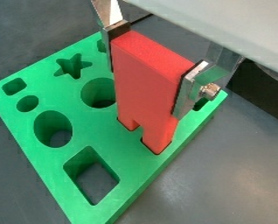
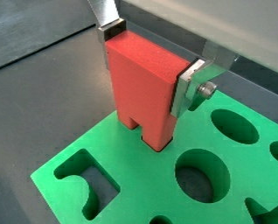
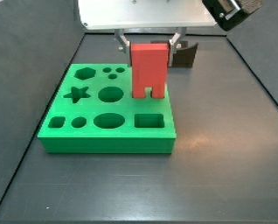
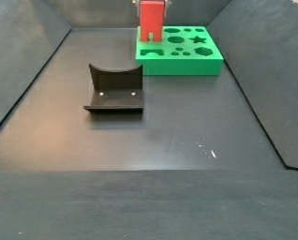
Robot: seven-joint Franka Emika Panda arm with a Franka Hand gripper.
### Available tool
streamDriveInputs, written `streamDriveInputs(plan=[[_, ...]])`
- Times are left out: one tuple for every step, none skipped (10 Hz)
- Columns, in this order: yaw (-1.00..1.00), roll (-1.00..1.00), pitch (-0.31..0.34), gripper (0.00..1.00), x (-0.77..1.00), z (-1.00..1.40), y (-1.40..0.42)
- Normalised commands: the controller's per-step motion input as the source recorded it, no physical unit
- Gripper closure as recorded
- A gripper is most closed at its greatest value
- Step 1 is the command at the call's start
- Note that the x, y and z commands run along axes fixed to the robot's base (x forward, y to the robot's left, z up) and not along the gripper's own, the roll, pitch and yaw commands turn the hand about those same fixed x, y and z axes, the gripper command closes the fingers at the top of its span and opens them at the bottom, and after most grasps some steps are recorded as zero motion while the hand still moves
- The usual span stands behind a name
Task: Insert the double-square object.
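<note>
My gripper [image 1: 152,63] is shut on the double-square object [image 1: 148,87], a tall red block held upright by its solid upper part. The silver fingers [image 1: 198,83] clamp two opposite sides. Its two square legs, split by a narrow slot, point down at the green board [image 1: 42,105], near one edge of it. I cannot tell whether the legs touch the board or sit in a hole. In both side views the red block [image 3: 149,68] [image 4: 152,21] stands over the middle of one edge of the board. The other wrist view shows the same grip [image 2: 151,59].
The green board has several shaped holes: a star [image 1: 69,66], circles [image 1: 98,92] and a square [image 1: 94,178]. A dark brown block with a curved notch [image 4: 114,89] stands on the dark floor away from the board, also seen behind it [image 3: 184,54].
</note>
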Motion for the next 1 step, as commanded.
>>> streamDriveInputs(plan=[[0.00,0.00,0.000,1.00,0.00,0.00,0.00]])
